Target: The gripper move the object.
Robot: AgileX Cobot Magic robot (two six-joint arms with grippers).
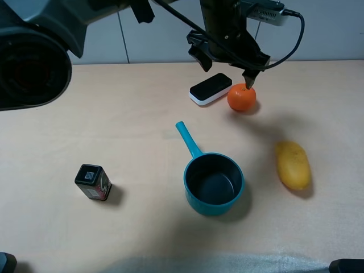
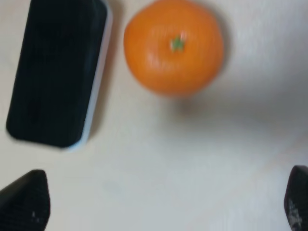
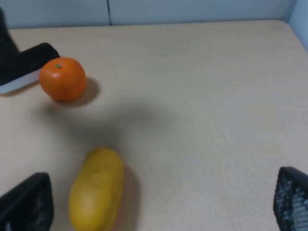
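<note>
The orange mandarin [image 1: 242,98] sits on the table at the back, right of centre, just right of a black-and-white eraser-like block [image 1: 210,89]. My left gripper [image 1: 224,69] hangs above the two, its dark fingers spread wide; one fingertip [image 1: 249,81] is right over the mandarin's top. In the left wrist view the mandarin [image 2: 174,46] lies ahead of the open, empty gripper [image 2: 159,202], apart from both fingertips. My right gripper [image 3: 159,202] is open and empty, well away from the mandarin [image 3: 62,78].
A teal saucepan [image 1: 214,183] with its handle pointing to the back left stands mid-table. A yellow elongated fruit [image 1: 293,165] lies at the right and also shows in the right wrist view [image 3: 96,188]. A small dark box [image 1: 92,182] stands at the left.
</note>
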